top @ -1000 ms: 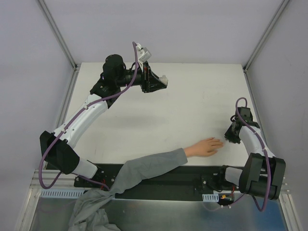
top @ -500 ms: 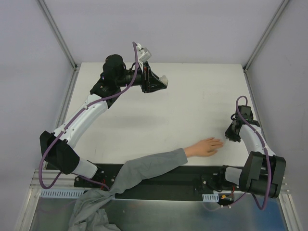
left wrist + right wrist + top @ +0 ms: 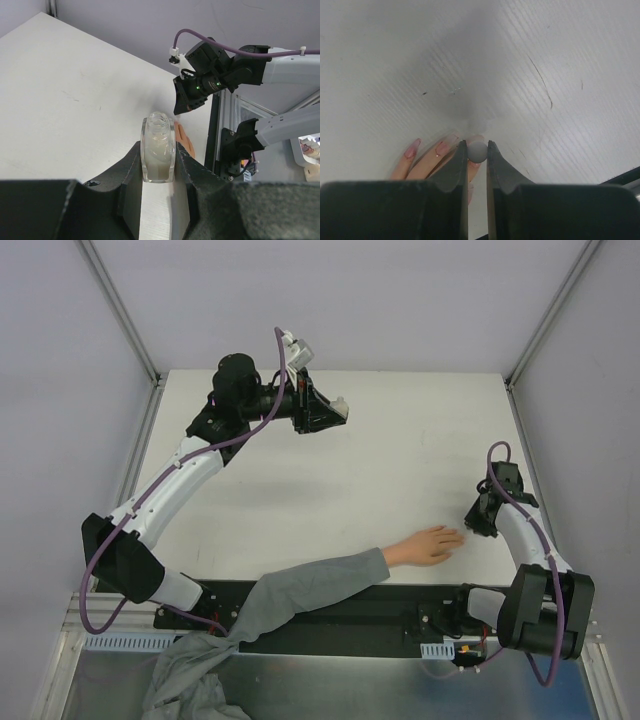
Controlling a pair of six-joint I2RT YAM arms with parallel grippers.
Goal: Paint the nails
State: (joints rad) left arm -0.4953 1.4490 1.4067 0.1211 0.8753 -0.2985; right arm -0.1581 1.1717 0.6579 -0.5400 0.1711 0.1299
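A pale peach hand [image 3: 425, 546] with a grey sleeve [image 3: 320, 585] lies flat near the table's front edge, fingers pointing right. Its nails [image 3: 441, 147] show pinkish in the right wrist view; another nail [image 3: 412, 148] lies further left. My right gripper [image 3: 478, 523] is just past the fingertips. In its wrist view [image 3: 477, 150] it is shut on a small grey round-ended piece [image 3: 477, 151] held right over a fingertip. My left gripper [image 3: 340, 408] is raised at the back of the table. It is shut on a clear whitish bottle [image 3: 158, 147] with an open neck.
The white table [image 3: 400, 460] is walled by grey panels on three sides. A black base rail [image 3: 400, 610] runs along the front edge under the sleeve. The right arm [image 3: 210, 80] and its mount show in the left wrist view.
My right gripper has edged slightly left toward the fingertips. The hand and my left arm with the bottle have stayed still.
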